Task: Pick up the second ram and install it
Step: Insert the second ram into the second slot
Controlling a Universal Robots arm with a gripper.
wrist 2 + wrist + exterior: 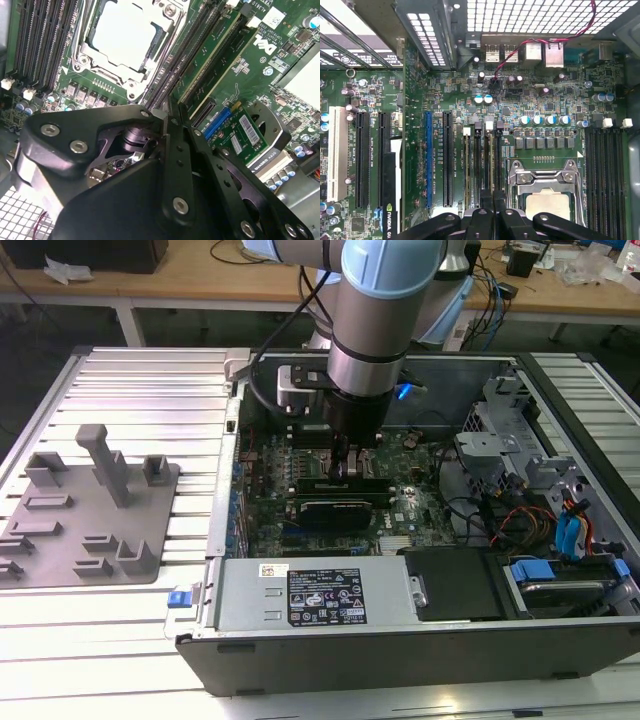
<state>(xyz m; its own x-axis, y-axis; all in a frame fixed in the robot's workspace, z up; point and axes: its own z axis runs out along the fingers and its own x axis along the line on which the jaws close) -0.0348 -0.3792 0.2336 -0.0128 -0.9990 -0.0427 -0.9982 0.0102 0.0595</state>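
My gripper [345, 468] is lowered into the open computer case, just above the motherboard's memory slots beside the processor socket [127, 32]. In both wrist views its black fingers [167, 114] [493, 197] are pressed together, tips at the slot row, with nothing visible between them. Two thin green boards stand upright in neighbouring slots: one [212, 55] right next to my fingertips and one [232, 52] just beyond it. I take the nearer one for the second ram, but cannot tell the two apart. Whether my fingertips touch it is hidden.
A grey plastic fixture [90, 530] with empty holders lies on the slatted table at the exterior view's left. Inside the case, a black expansion card [345, 508] sits close in front of my gripper. The power supply [310, 595] and drive bays [560, 540] are nearby.
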